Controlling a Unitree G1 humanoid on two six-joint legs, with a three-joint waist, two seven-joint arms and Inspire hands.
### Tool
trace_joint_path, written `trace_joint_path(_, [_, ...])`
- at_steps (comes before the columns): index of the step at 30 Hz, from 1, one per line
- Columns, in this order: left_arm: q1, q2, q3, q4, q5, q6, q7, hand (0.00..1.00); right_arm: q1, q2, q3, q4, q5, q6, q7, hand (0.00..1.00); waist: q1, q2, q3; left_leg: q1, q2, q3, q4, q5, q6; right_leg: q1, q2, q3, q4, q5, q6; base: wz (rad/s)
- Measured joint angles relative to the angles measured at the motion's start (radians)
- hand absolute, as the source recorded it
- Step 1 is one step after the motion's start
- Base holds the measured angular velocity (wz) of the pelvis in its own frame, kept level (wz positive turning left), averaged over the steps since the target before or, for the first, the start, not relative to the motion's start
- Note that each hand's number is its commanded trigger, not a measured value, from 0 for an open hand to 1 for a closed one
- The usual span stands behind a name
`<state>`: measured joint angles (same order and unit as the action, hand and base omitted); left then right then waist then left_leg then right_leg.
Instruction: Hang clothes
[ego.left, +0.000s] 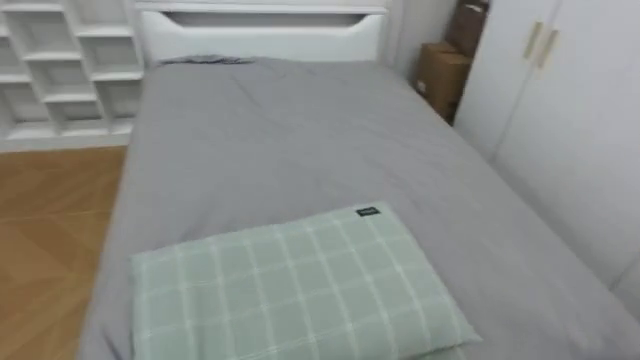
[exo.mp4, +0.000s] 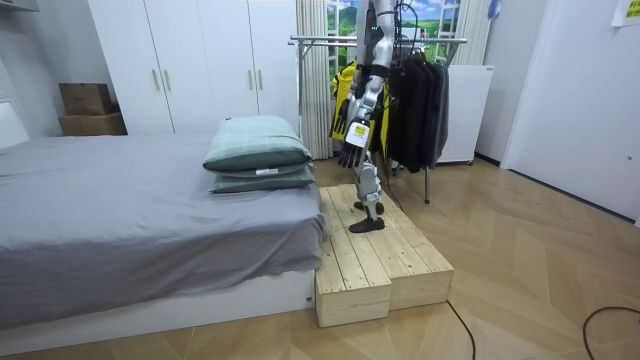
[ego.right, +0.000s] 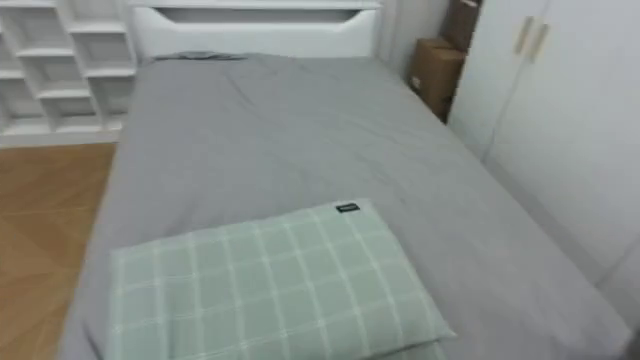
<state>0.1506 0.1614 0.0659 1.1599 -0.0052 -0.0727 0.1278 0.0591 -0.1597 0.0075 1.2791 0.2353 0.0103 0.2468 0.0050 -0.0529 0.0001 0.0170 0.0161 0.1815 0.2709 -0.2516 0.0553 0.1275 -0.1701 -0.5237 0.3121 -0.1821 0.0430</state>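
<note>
Room view, left to right: cardboard boxes sit beside a white wardrobe. A grey bed carries stacked pillows at the room view's right end. The robot stands on a wooden platform just beside those pillows, facing the bed, its left hand hanging at its side, fingers released and holding nothing. Behind it a yellow garment and dark clothes hang on a metal rack. In the left eye view a green checked pillow lies nearest, with the grey cover stretching to a white bed end and open shelves.
</note>
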Motion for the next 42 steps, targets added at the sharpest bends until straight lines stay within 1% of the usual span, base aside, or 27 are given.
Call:
trace_joint_path(1, [0.003,0.003,-0.001,0.000,0.000,0.000,0.000,0.00,0.000,0.000,0.001,-0.001,-0.003,0.000,-0.004,0.00,0.002,0.000,-0.0001,-0.001,-0.005,-0.012,0.002,0.000,0.003,0.001,0.002,0.022,-0.009,0.001,0.003,0.58])
trace_joint_path(2, [0.007,0.011,-0.001,0.000,-0.001,0.000,0.000,0.00,0.000,0.000,0.001,-0.007,-0.006,-0.001,-0.009,0.00,0.003,0.000,0.0002,-0.009,-0.014,-0.032,0.007,0.000,0.007,0.003,0.006,0.056,-0.024,0.003,0.006,0.40])
trace_joint_path(3, [0.011,0.017,0.001,0.001,-0.001,0.000,0.001,0.00,-0.002,0.001,0.002,-0.014,-0.008,-0.001,-0.017,0.00,0.004,0.002,0.0020,-0.018,-0.018,-0.046,0.012,0.002,0.010,0.002,0.010,0.077,-0.036,0.012,0.022,0.34])
trace_joint_path(4, [0.012,0.018,0.004,0.002,-0.001,0.000,0.001,0.00,-0.002,0.001,0.002,-0.018,-0.010,-0.001,-0.022,0.00,0.005,0.003,0.0023,-0.024,-0.020,-0.052,0.016,0.003,0.011,0.002,0.012,0.087,-0.040,0.017,0.030,0.30])
trace_joint_path(5, [0.013,0.020,0.011,0.002,0.000,0.000,0.001,0.00,0.000,0.002,0.002,-0.025,-0.015,-0.001,-0.029,0.00,0.005,0.003,0.0085,-0.028,-0.028,-0.063,0.018,0.004,0.013,0.001,0.013,0.095,-0.035,0.019,0.033,0.28])
trace_joint_path(6, [0.020,0.021,0.011,0.002,0.000,0.000,0.000,0.00,0.008,0.005,0.003,-0.030,-0.030,-0.001,-0.037,0.00,0.005,0.004,0.0097,-0.030,-0.029,-0.076,0.019,0.004,0.013,0.000,0.015,0.108,-0.028,0.019,0.033,0.28])
trace_joint_path(8, [0.023,0.021,0.011,0.003,0.000,0.000,-0.001,0.00,0.015,0.009,0.002,-0.032,-0.043,-0.001,-0.047,0.00,0.003,0.002,0.0122,-0.036,-0.030,-0.089,0.020,0.004,0.013,-0.002,0.016,0.117,-0.015,0.019,0.033,0.25])
trace_joint_path(11, [0.021,0.017,0.012,0.003,0.000,-0.001,-0.004,0.00,0.010,0.014,0.003,-0.035,-0.043,-0.001,-0.055,0.00,0.010,-0.006,0.0138,-0.058,-0.032,-0.092,0.035,0.004,0.013,0.000,0.019,0.120,-0.020,0.021,0.035,0.15])
trace_joint_path(13, [0.020,0.015,0.011,0.002,0.000,-0.001,-0.004,0.00,0.011,0.016,0.003,-0.035,-0.044,-0.001,-0.059,0.00,0.015,-0.007,0.0147,-0.062,-0.033,-0.093,0.041,0.004,0.013,0.000,0.020,0.131,-0.023,0.021,0.035,0.08])
trace_joint_path(15, [0.017,0.015,0.010,0.002,-0.001,-0.001,-0.003,0.00,0.009,0.017,0.011,-0.034,-0.046,-0.001,-0.062,0.00,0.020,-0.013,0.0140,-0.066,-0.040,-0.101,0.042,0.004,0.014,0.002,0.022,0.149,-0.055,0.021,0.036,0.03])
trace_joint_path(16, [0.015,0.014,0.010,0.002,0.000,-0.001,-0.002,0.00,0.008,0.017,0.011,-0.033,-0.047,-0.001,-0.062,0.00,0.025,-0.014,0.0144,-0.067,-0.042,-0.101,0.043,0.004,0.015,0.000,0.022,0.161,-0.063,0.021,0.036,-0.05])
trace_joint_path(18, [0.010,0.012,0.009,0.002,0.000,-0.001,0.002,0.00,-0.001,0.018,0.015,-0.026,-0.055,-0.001,-0.063,0.00,0.027,-0.014,0.0151,-0.076,-0.044,-0.099,0.049,0.005,0.016,-0.001,0.029,0.214,-0.089,0.022,0.038,-0.11])
trace_joint_path(21, [0.007,0.008,0.010,0.002,-0.001,-0.001,0.020,0.00,0.000,0.020,0.015,-0.026,-0.060,-0.002,-0.062,0.00,0.028,-0.014,0.0153,-0.073,-0.044,-0.084,0.050,0.005,0.016,0.013,0.035,0.269,-0.129,0.025,0.044,-0.14])
trace_joint_path(24, [-0.002,0.004,0.009,0.002,-0.002,-0.001,0.019,0.00,0.002,0.020,0.015,-0.023,-0.059,-0.002,-0.063,0.00,0.027,-0.010,0.0161,-0.074,-0.043,-0.075,0.048,0.005,0.015,0.019,0.037,0.274,-0.145,0.026,0.045,-0.12])
trace_joint_path(28, [-0.010,-0.004,0.009,0.000,-0.003,-0.001,0.017,0.00,0.005,0.019,0.021,-0.001,-0.033,-0.007,-0.068,0.00,0.025,-0.001,0.0148,-0.073,-0.042,-0.072,0.050,0.005,0.014,0.019,0.037,0.274,-0.145,0.026,0.045,-0.05])
trace_joint_path(30, [-0.007,-0.011,0.010,0.000,-0.002,-0.001,0.017,0.00,0.010,0.018,0.020,0.002,-0.014,-0.009,-0.072,0.00,0.024,0.003,0.0143,-0.073,-0.042,-0.071,0.052,0.006,0.015,0.019,0.037,0.275,-0.145,0.026,0.045,0.00])
trace_joint_path(34, [-0.005,-0.017,0.009,0.000,-0.001,-0.001,0.017,0.00,0.012,0.019,0.022,0.009,0.012,-0.010,-0.072,0.00,0.024,0.004,0.0143,-0.073,-0.043,-0.071,0.051,0.009,0.015,0.020,0.037,0.278,-0.145,0.026,0.045,0.00])
trace_joint_path(37, [-0.002,-0.019,0.009,0.001,-0.002,0.000,0.015,0.00,0.011,0.019,0.032,0.009,0.011,-0.010,-0.080,0.00,0.024,0.007,0.0127,-0.073,-0.042,-0.072,0.050,0.012,0.013,0.018,0.037,0.278,-0.145,0.026,0.045,0.00])
trace_joint_path(39, [0.000,-0.029,0.008,0.001,-0.003,0.000,0.014,0.00,0.015,0.019,0.032,0.009,0.011,-0.011,-0.087,0.00,0.024,0.014,0.0115,-0.072,-0.041,-0.072,0.046,0.015,0.012,0.017,0.038,0.280,-0.146,0.026,0.045,0.00])
trace_joint_path(42, [0.003,-0.034,0.009,0.001,-0.003,0.000,0.014,0.00,0.019,0.019,0.038,0.009,0.014,-0.018,-0.097,0.00,0.026,0.019,0.0113,-0.069,-0.042,-0.071,0.035,0.022,0.009,0.016,0.038,0.278,-0.148,0.026,0.045,0.00])
